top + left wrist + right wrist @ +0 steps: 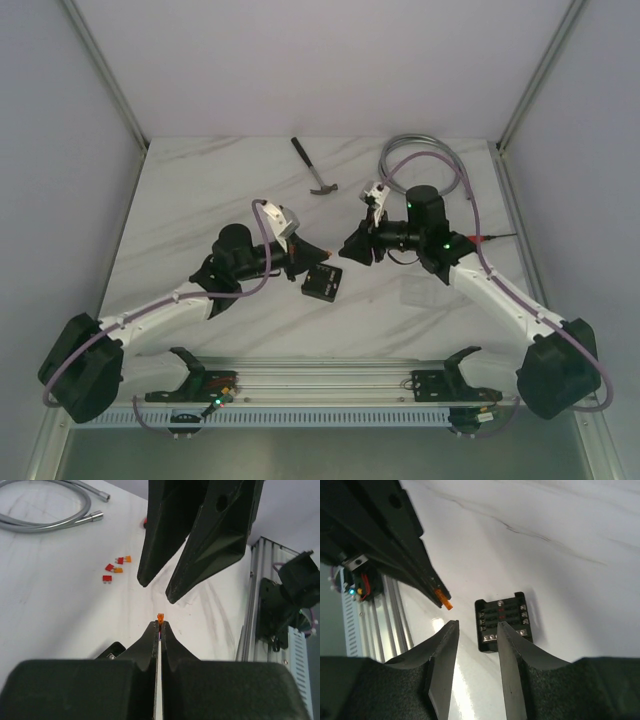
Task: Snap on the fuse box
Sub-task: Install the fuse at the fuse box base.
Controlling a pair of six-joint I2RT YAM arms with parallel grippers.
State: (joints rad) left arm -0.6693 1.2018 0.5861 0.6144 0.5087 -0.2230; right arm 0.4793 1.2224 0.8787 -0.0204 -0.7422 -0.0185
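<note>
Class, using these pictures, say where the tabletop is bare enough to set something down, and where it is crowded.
Bare: the far-left marble between the hammer and the left wall; the near strip between the fuse box and the rail. Crowded: the middle, where the left gripper, pinching an orange fuse, meets the right gripper.

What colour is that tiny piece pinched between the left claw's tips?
Orange. The fuse in the left gripper shows best from the right wrist view.
</note>
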